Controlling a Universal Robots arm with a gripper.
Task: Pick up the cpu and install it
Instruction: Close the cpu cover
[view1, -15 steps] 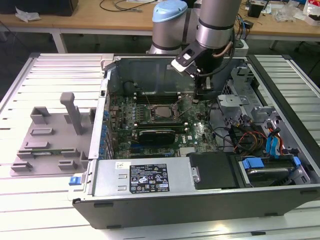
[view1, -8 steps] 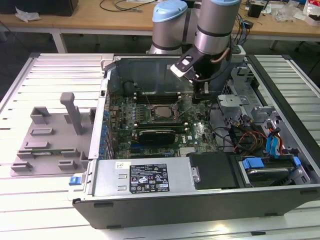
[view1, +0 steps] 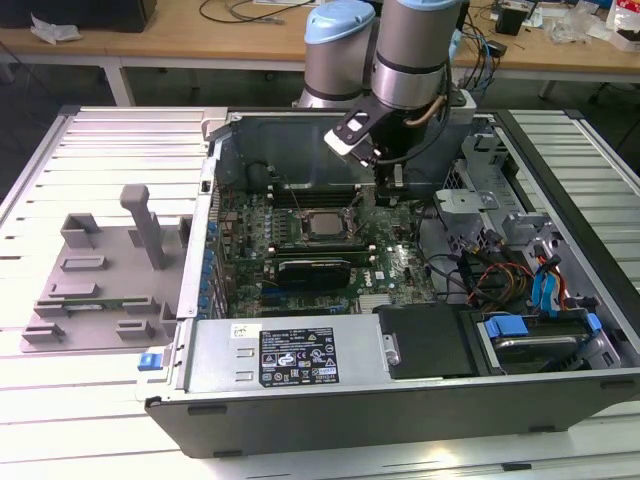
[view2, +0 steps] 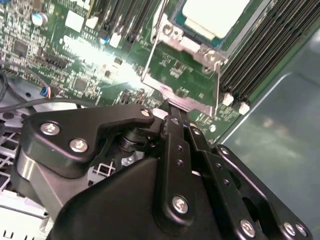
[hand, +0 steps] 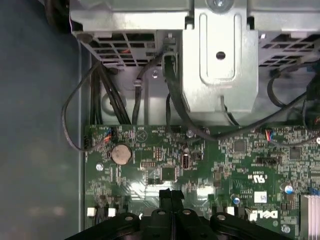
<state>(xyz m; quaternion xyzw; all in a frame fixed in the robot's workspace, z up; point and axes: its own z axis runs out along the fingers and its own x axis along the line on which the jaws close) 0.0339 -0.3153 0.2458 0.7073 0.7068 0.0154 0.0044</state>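
i am holding my gripper closed tight with nothing in it, hanging low over the motherboard just beside the socket frame. the cpu is lying inside that frame, silvery top up. i am judging that any sideways drift could be clipping the frame's edge or the memory slots, and nudging the chip askew on its contacts.

Small-print sticker on the case's metal cover; white logo marks on the green motherboard
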